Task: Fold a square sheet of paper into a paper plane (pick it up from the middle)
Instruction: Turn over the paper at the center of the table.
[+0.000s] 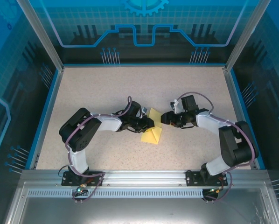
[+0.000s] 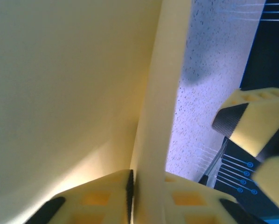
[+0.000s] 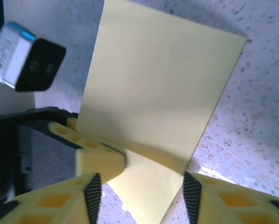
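Observation:
The square sheet of paper (image 1: 153,135), pale yellow, is creased and stands partly off the table between my two grippers. My left gripper (image 1: 149,123) is closing on it. In the left wrist view a folded edge of the paper (image 2: 74,84) runs up from between the fingers of the slightly open left gripper (image 2: 146,179). My right gripper (image 1: 163,118) faces it from the right and is open. In the right wrist view the sheet (image 3: 153,84) lies ahead of the spread right gripper (image 3: 142,186), its lower pointed corner between the fingers without touching them. One left finger (image 3: 100,161) presses on the paper's left edge.
The speckled beige table (image 1: 107,93) is walled by blue transparent panels (image 1: 144,28) at the back and both sides. A metal rail (image 1: 144,179) with the arm bases runs along the near edge. The two grippers are close together at the table's middle.

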You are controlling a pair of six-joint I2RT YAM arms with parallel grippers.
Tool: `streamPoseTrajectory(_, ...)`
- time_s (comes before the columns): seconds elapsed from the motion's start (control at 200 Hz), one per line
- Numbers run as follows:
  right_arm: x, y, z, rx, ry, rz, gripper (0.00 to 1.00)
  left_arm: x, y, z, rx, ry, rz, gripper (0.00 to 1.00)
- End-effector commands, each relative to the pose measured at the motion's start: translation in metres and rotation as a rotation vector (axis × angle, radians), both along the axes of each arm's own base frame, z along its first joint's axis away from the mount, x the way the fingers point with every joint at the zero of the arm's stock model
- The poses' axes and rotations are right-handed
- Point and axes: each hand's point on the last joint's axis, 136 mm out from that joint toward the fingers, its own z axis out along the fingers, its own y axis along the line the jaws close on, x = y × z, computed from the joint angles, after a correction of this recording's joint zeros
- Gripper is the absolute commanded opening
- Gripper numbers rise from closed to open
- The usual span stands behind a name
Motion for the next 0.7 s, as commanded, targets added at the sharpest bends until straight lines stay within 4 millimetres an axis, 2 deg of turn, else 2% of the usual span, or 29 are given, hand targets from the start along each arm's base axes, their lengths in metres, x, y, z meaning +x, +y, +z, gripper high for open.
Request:
streamPoseTrajectory(0.0,-0.005,-0.017,0.004,-0.039,0.005,-0.055,0.61,0.003,-0.009,0.007,-0.024,-0.084,-0.071,0.14)
streamPoseTrajectory(0.15,-0.006,-0.034,0.02,-0.1,-0.042,-0.116,0.73,0.003,-0.002,0.016,0.039,-0.144,-0.103,0.06)
streamPoseTrajectory(0.27,-0.009,-0.047,0.035,-0.153,-0.085,-0.157,0.78,0.005,0.015,0.033,0.176,-0.192,-0.118,0.04)
streamPoseTrajectory(0.36,-0.011,-0.057,0.047,-0.189,-0.133,-0.194,0.85,0.005,0.038,0.053,0.325,-0.246,-0.119,0.04)
streamPoseTrajectory(0.445,-0.014,-0.067,0.055,-0.219,-0.175,-0.234,0.91,0.006,0.067,0.071,0.503,-0.286,-0.108,0.04)
streamPoseTrajectory(0.555,-0.016,-0.081,0.063,-0.265,-0.205,-0.3,0.94,0.01,0.104,0.094,0.719,-0.334,-0.074,0.04)
streamPoseTrajectory(0.695,-0.019,-0.09,0.065,-0.291,-0.205,-0.339,0.95,0.018,0.151,0.113,1.028,-0.385,-0.015,0.05)
